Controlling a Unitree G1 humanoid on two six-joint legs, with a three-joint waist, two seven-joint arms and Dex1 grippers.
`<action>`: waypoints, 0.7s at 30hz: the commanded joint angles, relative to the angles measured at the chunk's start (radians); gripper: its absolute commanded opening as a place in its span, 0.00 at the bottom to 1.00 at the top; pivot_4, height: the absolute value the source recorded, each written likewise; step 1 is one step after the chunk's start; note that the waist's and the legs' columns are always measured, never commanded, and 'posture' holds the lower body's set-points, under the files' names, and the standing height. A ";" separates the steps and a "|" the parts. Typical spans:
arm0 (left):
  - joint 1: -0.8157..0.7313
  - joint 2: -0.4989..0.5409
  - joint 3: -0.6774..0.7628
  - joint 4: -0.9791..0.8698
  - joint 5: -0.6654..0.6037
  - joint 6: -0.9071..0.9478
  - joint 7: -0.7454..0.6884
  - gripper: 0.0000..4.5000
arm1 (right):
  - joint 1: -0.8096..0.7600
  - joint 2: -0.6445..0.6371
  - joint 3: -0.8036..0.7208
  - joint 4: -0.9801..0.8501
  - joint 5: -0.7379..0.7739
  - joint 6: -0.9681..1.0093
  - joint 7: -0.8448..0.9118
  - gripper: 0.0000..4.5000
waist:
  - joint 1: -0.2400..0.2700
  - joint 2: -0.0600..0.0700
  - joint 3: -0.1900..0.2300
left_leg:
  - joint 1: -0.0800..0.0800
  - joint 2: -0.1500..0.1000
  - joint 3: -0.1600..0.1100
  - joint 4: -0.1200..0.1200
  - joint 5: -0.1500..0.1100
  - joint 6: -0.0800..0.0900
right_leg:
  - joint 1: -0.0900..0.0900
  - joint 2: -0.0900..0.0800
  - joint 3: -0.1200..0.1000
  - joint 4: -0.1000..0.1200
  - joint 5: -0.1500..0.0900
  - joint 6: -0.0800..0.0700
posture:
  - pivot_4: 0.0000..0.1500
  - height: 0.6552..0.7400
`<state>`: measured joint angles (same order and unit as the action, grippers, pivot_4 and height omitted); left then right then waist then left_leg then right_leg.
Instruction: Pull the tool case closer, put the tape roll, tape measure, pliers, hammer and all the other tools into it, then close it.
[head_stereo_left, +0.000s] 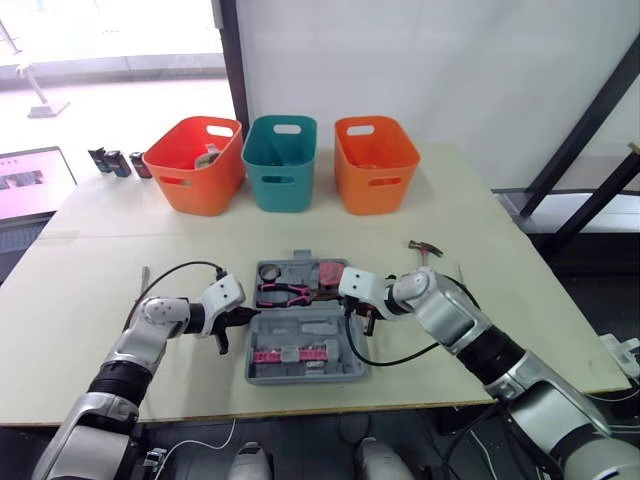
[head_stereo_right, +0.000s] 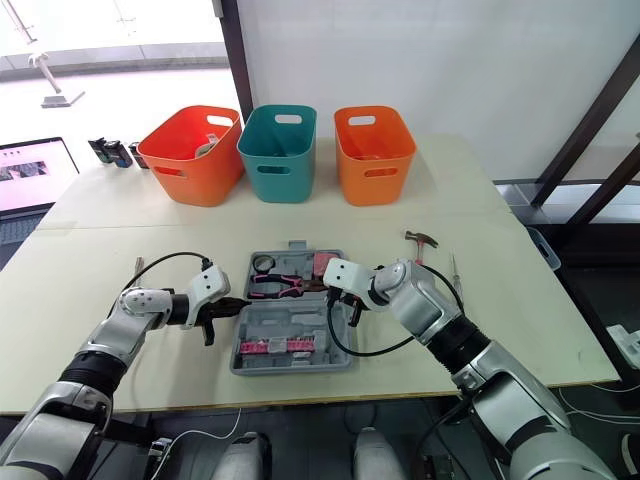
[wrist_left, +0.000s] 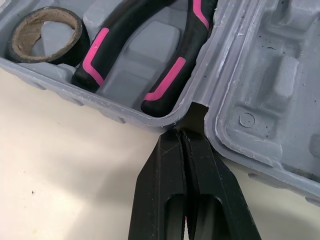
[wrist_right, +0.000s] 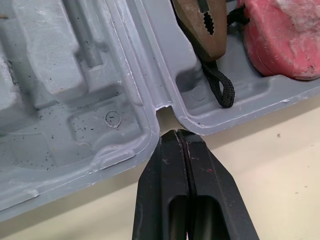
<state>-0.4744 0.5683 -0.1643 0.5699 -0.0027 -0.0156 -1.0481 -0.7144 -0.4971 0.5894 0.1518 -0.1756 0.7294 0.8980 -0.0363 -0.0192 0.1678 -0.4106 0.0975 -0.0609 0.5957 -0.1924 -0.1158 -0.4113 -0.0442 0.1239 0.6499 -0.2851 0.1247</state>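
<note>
Left gripper (wrist_left: 179, 134) and right gripper (wrist_right: 176, 133), both pressed together, touch the tool case's (head_stereo_left: 300, 332) hinge notches, likely pulling it toward the counter's (head_stereo_left: 100, 290) front edge; hammer (head_stereo_left: 425, 250) next.

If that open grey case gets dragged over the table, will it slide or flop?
The case looks like rigid moulded plastic, so it should probably slide flat, not flop. It lies open in two hinged halves, so an uneven pull might fold or skew it. The pliers lie in a recess and might shift.
</note>
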 joint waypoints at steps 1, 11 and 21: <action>0.035 -0.013 -0.020 -0.021 0.009 0.001 0.000 0.02 | 0.003 0.017 -0.013 -0.044 0.001 -0.006 0.004 0.00 | -0.001 0.000 0.000 | 0.000 0.000 0.000 0.000 0.000 0.000 | 0.000 0.000 0.000 0.000 0.000 0.000 | 1.00 1.00; 0.080 -0.007 0.000 -0.067 0.000 0.023 0.012 0.02 | 0.027 0.032 -0.021 -0.056 -0.008 -0.002 -0.007 0.00 | -0.007 0.000 0.000 | 0.000 0.000 0.000 -0.002 0.000 0.000 | 0.000 0.000 0.000 0.000 -0.001 0.001 | 1.00 1.00; 0.049 0.006 0.023 -0.018 0.009 0.015 0.034 0.02 | -0.005 0.069 -0.036 -0.012 -0.015 -0.024 -0.030 0.00 | -0.009 0.000 0.000 | 0.001 0.000 0.000 -0.003 0.000 0.000 | 0.000 0.000 0.000 0.000 -0.001 0.002 | 1.00 1.00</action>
<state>-0.4201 0.5743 -0.1251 0.5213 -0.0107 -0.0071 -1.0216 -0.6906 -0.4550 0.5681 0.1546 -0.1986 0.7324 0.8687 -0.0452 -0.0192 0.1678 -0.4097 0.0975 -0.0609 0.5932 -0.1925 -0.1159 -0.4118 -0.0442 0.1239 0.6498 -0.2864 0.1265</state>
